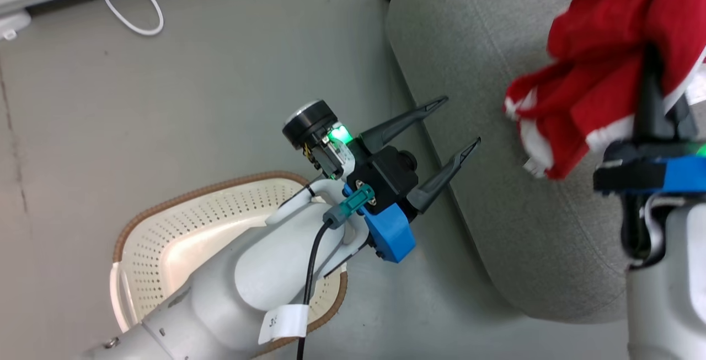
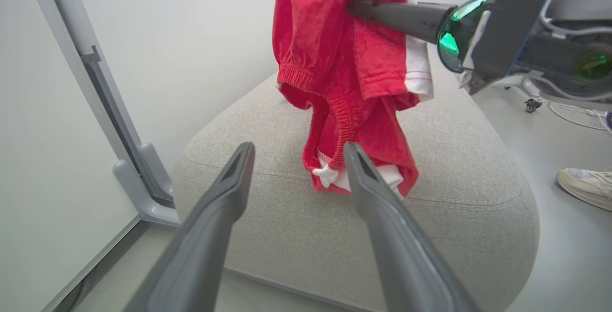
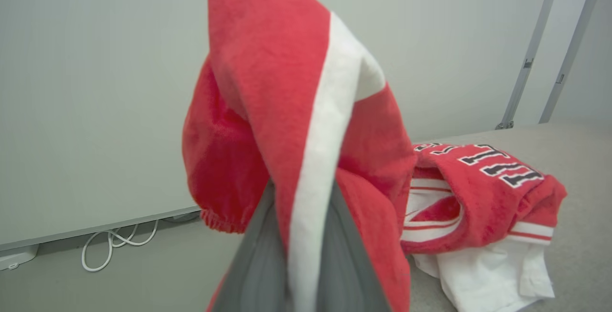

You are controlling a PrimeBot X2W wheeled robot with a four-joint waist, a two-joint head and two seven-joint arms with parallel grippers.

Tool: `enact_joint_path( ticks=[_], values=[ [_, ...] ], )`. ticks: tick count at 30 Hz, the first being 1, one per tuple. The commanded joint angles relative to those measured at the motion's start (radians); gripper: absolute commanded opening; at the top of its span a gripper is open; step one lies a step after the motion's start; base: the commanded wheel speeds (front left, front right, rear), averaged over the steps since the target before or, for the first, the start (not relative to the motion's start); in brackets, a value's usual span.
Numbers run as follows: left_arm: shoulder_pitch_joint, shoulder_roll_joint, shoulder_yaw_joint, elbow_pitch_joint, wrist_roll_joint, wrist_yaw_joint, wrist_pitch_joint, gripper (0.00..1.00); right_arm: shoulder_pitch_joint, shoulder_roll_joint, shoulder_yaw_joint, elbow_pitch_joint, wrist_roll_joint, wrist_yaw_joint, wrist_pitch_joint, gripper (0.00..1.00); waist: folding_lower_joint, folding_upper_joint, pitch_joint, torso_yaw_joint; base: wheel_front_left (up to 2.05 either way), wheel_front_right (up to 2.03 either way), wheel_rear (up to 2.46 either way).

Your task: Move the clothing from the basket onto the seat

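Grey floor [image 1: 193, 101] runs under the basket [image 1: 165, 227] at seven o'clock and the big grey seat [image 1: 485, 46] at two o'clock. Over the seat the right gripper [image 2: 363, 10] is clamped on the red shorts [image 2: 334, 63], lifted so they hang free with the low end near the cushion, I'd say for dropping. At their four o'clock the lettered jersey [image 3: 483, 192] lies on the seat. The left gripper [image 1: 460, 119], fingers apart and holding nothing, hovers by the seat's edge, out of the way.
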Motion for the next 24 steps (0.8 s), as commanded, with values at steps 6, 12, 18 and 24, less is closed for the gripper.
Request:
enact_joint_path(
  ticks=[6,12,18,24],
  values=[
    [-0.056,0.031,0.003,-0.016,0.022,0.003,0.004,1.00,-0.181,-0.025,-0.063,-0.076,-0.041,0.000,-0.001,0.00,0.0000,0.0000,0.121,0.007,0.00,0.00,0.00],
    [-0.102,0.061,-0.001,-0.042,0.039,0.002,0.019,1.00,-0.361,-0.123,-0.173,-0.132,-0.048,0.000,-0.001,0.00,0.0000,0.0000,0.234,0.016,0.00,0.00,0.00],
    [-0.144,0.093,-0.002,-0.076,0.060,0.005,0.035,1.00,-0.495,-0.266,-0.328,-0.127,-0.037,0.000,-0.001,0.00,0.0000,0.0000,0.328,0.019,0.00,0.00,0.00],
    [-0.168,0.116,-0.003,-0.112,0.070,0.011,0.051,1.00,-0.541,-0.407,-0.446,-0.029,-0.041,0.000,-0.001,0.00,0.0000,0.0000,0.392,0.018,0.00,0.00,0.00]
  ],
)
